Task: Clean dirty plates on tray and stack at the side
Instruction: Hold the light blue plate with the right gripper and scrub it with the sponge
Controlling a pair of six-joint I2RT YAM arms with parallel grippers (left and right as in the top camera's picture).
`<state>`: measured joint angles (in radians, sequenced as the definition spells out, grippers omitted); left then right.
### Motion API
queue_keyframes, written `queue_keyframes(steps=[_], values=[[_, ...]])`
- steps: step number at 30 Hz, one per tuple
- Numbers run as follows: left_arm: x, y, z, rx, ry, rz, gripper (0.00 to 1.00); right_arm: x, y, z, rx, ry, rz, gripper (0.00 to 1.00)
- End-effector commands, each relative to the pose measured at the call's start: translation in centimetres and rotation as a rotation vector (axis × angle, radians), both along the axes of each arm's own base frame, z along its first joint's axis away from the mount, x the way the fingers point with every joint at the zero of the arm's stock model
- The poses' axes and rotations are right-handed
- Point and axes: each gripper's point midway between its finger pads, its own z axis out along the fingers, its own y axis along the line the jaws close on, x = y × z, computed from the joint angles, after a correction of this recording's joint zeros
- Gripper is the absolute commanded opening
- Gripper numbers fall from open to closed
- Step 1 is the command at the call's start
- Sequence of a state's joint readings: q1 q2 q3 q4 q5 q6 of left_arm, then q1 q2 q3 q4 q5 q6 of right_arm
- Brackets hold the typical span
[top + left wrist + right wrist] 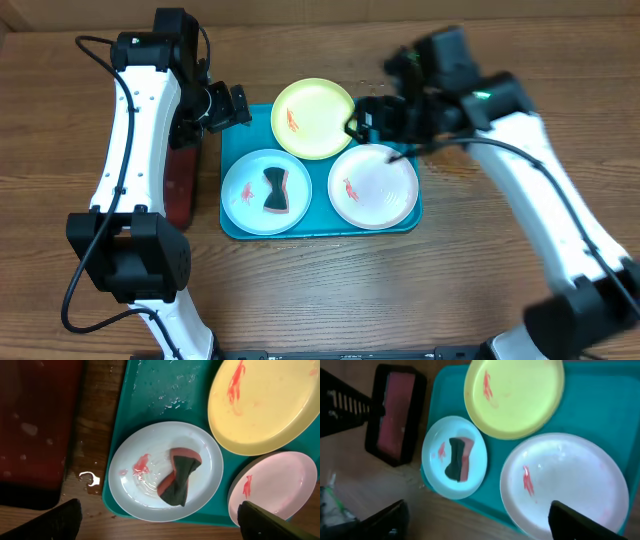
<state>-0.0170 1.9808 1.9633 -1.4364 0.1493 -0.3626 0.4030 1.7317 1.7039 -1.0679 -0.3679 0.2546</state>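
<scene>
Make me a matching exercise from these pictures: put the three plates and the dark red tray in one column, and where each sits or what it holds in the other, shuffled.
Column one
1. yellow-green plate
2. pale blue plate
3. white plate
4. dark-red tray

Column two
A. holds a dark sponge
B. on the table, left of the turquoise tray
C. at the turquoise tray's far edge
D. in the turquoise tray's near right part

Pairs: 1-C, 2-A, 3-D, 4-B
</scene>
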Motion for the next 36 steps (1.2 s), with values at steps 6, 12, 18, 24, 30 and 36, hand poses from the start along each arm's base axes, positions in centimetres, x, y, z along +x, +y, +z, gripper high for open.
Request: queue_keyframes(steps=[6,12,18,24,30,36], values=[[-0.3,0.4,0.6,0.003,-0.005,-0.01,0.87,2.0,6.6,-7.9,-0.132,0.007,-0.026,0.47],[-0.1,0.4,0.6,0.003,-0.014,-0.009,0.74,1.0,9.4,-13.8,-0.202,0.068,0.02,0.47],[-0.2,0.4,0.4,0.003,-0.008,-0.01,0.73,0.0,10.1,-17.7,-0.257,0.135,0.01,0.47],[-0.6,0.1,-0.5,0.002,0.016,-0.016,0.77,-0.5,9.9,-19.5,-0.284,0.17,0.016,0.41],[-1.7,-0.9,-3.6,-0.013,0.073,-0.053,0.68,-1.5,10.1,-21.3,-0.288,0.236,0.034,0.36],[-2.7,-3.7,-7.1,-0.142,0.091,-0.16,0.52,-1.5,10.0,-21.5,-0.293,0.237,0.033,0.25]])
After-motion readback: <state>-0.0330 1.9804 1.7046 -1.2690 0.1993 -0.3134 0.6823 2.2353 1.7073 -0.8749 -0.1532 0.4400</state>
